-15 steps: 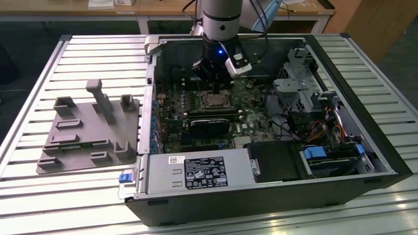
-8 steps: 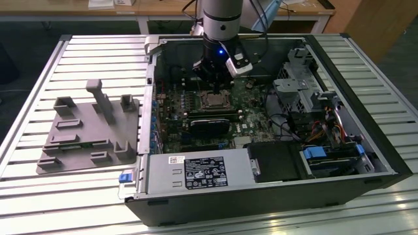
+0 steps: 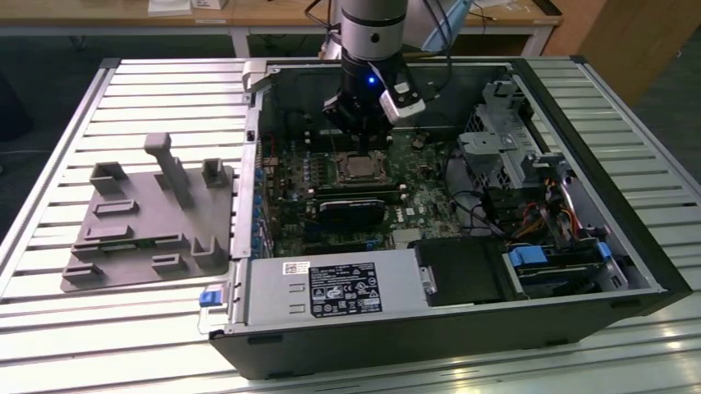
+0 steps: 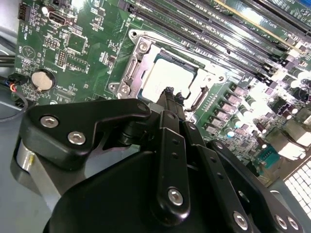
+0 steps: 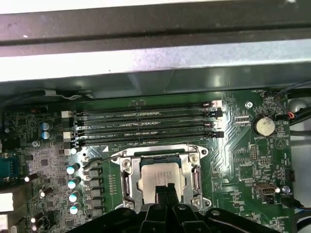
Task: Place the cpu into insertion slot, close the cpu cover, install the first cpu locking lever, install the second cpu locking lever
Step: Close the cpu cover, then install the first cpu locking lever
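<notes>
Cpu point(image 5: 158, 175): seated flat in insertion slot point(image 5: 194, 156), on green motherboard point(image 5: 238, 160), just beside the memory-slot edge.
Cpu cover point(image 5: 128, 180): apparently down, window framing the chip.
Gripper point(image 5: 165, 190): fingers drawn narrow, holding nothing; tips straight above about the middle of the chip, contact not discernible.
</notes>
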Tool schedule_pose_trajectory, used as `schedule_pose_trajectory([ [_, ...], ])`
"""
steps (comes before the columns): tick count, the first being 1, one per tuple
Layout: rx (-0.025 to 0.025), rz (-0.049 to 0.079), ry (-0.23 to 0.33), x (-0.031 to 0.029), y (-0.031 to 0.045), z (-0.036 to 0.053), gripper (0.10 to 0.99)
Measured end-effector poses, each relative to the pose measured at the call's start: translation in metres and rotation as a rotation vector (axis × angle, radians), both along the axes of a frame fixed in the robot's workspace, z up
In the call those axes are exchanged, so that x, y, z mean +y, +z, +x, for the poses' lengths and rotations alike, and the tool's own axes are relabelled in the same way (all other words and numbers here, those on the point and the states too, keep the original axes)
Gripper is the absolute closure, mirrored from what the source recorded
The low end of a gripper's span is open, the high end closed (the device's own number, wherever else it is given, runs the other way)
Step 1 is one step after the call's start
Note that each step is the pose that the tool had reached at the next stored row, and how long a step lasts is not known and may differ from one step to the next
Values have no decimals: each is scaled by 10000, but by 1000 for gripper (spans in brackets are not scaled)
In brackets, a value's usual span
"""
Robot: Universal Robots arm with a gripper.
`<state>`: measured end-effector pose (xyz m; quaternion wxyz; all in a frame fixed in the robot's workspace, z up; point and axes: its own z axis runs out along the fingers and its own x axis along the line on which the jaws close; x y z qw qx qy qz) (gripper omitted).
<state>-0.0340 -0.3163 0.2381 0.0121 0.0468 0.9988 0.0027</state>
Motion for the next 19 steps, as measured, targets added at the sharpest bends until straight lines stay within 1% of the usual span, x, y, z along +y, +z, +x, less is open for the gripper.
schedule_pose_trajectory([
  [1, -1, 2, 0, 0, 0, 0, 984],
  [3, 1, -1, 0, 0, 24, 0, 984],
  [12, 2, -3, 0, -1, 35, 0, 984],
  [19, 0, 0, 0, 0, 106, 0, 984],
])
